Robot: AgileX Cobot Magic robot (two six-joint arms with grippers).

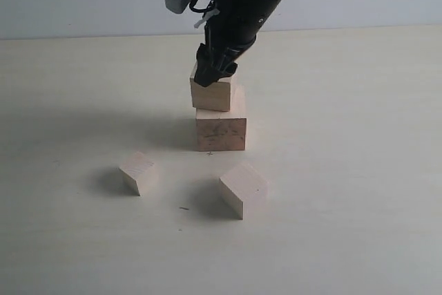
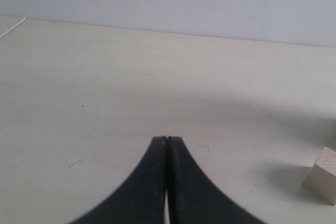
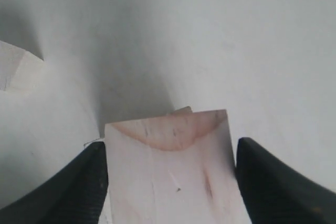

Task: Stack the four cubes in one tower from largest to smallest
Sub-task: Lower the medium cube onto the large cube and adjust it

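Right gripper (image 1: 215,74) clamped on a pale wooden cube (image 1: 210,93), overhanging the big smudged wooden cube (image 1: 221,130) toward nine o'clock; letting go shouldn't tip it. Left gripper (image 2: 167,141) pressed together.

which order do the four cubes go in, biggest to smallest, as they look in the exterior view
1. base cube, clearly the largest
2-3. stacked cube and front right cube: these look alike, and the front one sits nearer the camera, so they are not ranked
4. front left cube, the smallest

Cube (image 2: 322,181) half off-frame — at left wrist view's edge
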